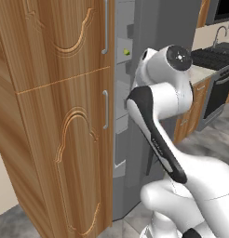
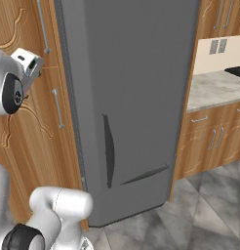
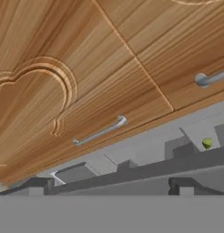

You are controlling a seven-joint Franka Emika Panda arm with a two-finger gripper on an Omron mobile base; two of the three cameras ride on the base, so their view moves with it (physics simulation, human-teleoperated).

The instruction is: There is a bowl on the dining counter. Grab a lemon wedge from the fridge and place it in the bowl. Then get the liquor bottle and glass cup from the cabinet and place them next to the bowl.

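A small yellow-green lemon wedge (image 1: 127, 52) lies on a grey shelf inside the fridge (image 1: 123, 107), beside the tall wooden cabinet (image 1: 56, 116). In the hand view the lemon wedge (image 3: 207, 144) sits at the right, well off to the side of my gripper (image 3: 111, 189). The gripper is open, its dark fingertips (image 3: 41, 186) wide apart with nothing between them. It faces the cabinet front (image 3: 86, 68), whose doors are shut. The grey fridge door (image 2: 136, 97) stands swung out. The bowl, liquor bottle and glass cup are out of view.
Metal handles (image 1: 105, 109) run down the cabinet's right edge. My own arm (image 1: 158, 121) rises close in front of the fridge opening. A stone counter (image 2: 214, 88) over wooden drawers stands right of the fridge, with a stove (image 1: 212, 58) on it farther back. Grey floor tiles (image 2: 200, 215) lie below.
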